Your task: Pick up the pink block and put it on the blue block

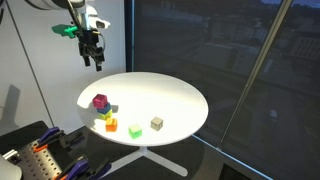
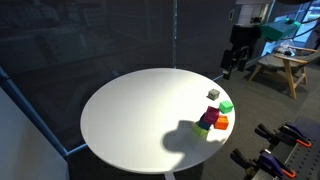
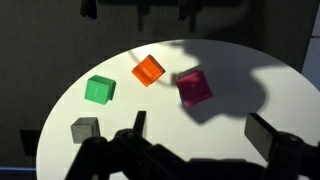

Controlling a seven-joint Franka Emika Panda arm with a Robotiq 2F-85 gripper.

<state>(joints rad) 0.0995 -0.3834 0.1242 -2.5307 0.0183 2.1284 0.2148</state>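
The pink block [image 1: 100,100] sits on the round white table [image 1: 170,95], raised on a dark block; it also shows in the exterior view [image 2: 210,116] and the wrist view [image 3: 193,87]. Only a dark sliver of the blue block [image 2: 203,127] shows beneath it. The wrist view hides the blue block under the pink one. My gripper [image 1: 95,60] is open and empty, high above the table edge, clear of the blocks. It also shows in the exterior view [image 2: 233,62] and the wrist view [image 3: 203,135].
An orange cube [image 3: 148,70], a bright green cube [image 3: 99,89] and a grey-beige cube [image 3: 85,128] lie close to the pink block. Dark glass walls stand behind the table. A rack with tools [image 1: 40,155] stands beside it.
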